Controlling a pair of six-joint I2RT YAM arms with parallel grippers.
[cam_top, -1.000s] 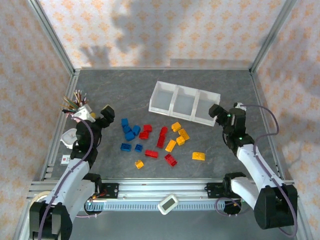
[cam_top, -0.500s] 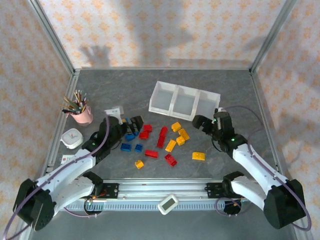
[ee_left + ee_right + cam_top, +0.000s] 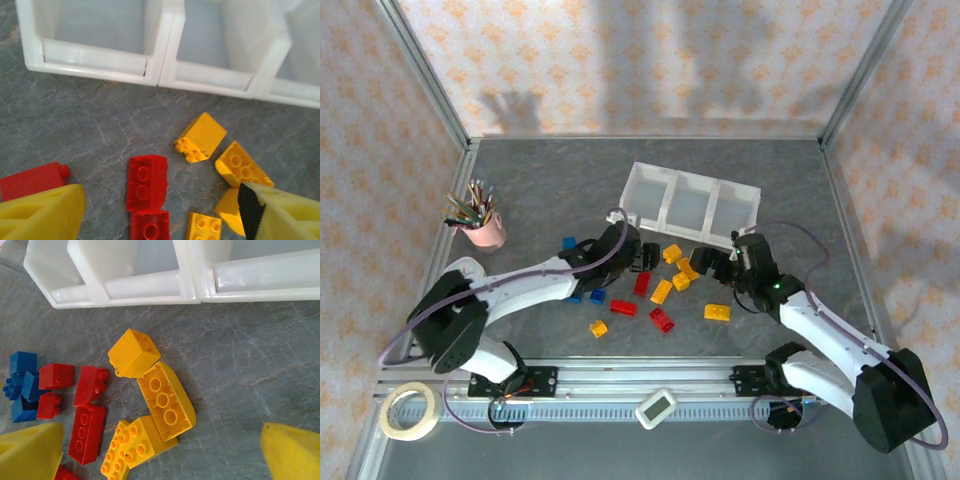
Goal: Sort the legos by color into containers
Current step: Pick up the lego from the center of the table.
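Moved: both arms have swung in over the last second. My left claw [image 3: 640,260] has gone from beside the pink cup of pencils [image 3: 486,232] to the middle of the pile, and my right claw [image 3: 708,262] has come in from the tray's end to the yellow bricks.
Left claw: its fingers [image 3: 42,215] are spread wide and grip nothing.
Between the left fingers: a red lego [image 3: 146,182] lies on its side, its long axis pointing straight ahead of the claw toward the tray. A second red brick [image 3: 150,227] sits right at its near end.
Left finger side: another red brick [image 3: 32,180] lies crosswise, just beside the fingertip.
Right finger side: a sloped yellow brick [image 3: 200,137] lies tipped on its side, and a studded yellow brick [image 3: 243,165] is near the black pad.
Right claw: it is as wide open as it goes and holds nothing.
Between the right fingers: a curved yellow lego [image 3: 165,400] shows the three hollow tubes of its underside, its long axis running ahead of the claw and leaning slightly left. A yellow cube [image 3: 134,352] touches its far end.
Left of the right claw: a long red brick [image 3: 87,432] points ahead, with blue bricks [image 3: 22,385] beyond it.
Containers: the white tray [image 3: 669,205] lies just ahead of both claws on the worktop [image 3: 540,180], with its row of compartments set crosswise to them.
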